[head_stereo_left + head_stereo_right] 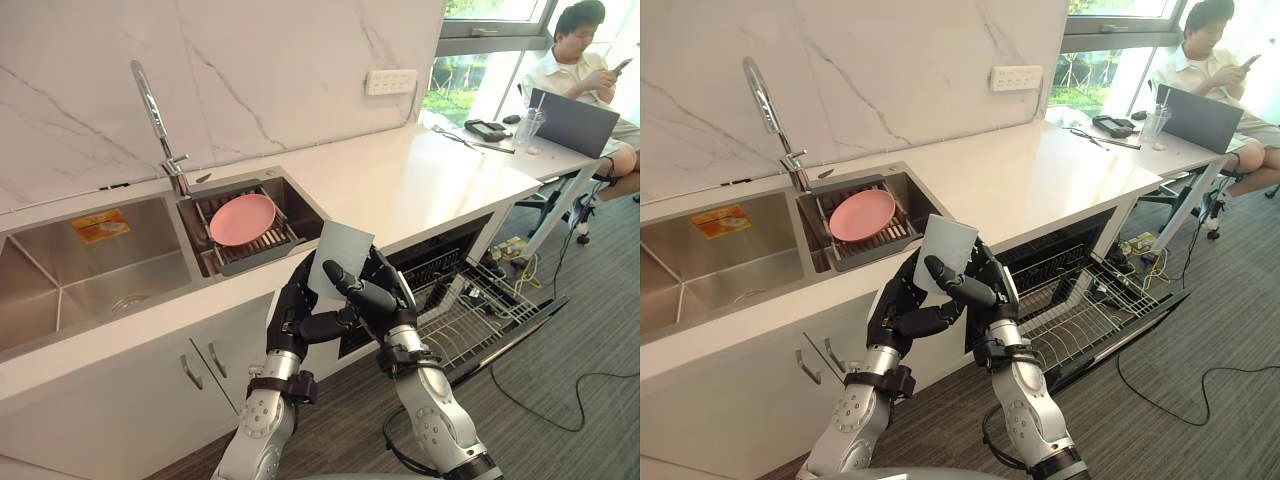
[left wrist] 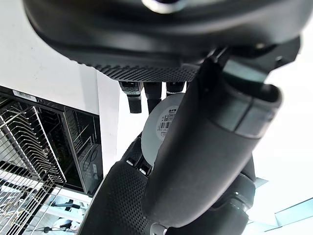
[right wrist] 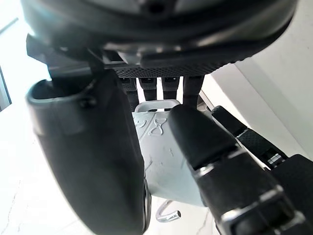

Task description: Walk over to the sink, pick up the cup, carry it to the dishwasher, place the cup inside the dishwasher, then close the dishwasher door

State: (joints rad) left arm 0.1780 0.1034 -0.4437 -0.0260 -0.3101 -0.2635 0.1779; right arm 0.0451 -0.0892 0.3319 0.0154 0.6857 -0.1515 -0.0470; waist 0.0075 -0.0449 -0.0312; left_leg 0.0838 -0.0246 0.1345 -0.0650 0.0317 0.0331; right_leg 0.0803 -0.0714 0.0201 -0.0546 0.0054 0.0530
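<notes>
Together, the left robot hand and the right robot hand curl fingers and thumbs round a pale grey cup. They hold it up in front of the white desk edge, between the sink and the open dishwasher. The head views show a pink plate in the sink and the dishwasher's wire basket pulled out. The left wrist view shows the cup's round base with a sticker; the right wrist view shows its patterned side.
</notes>
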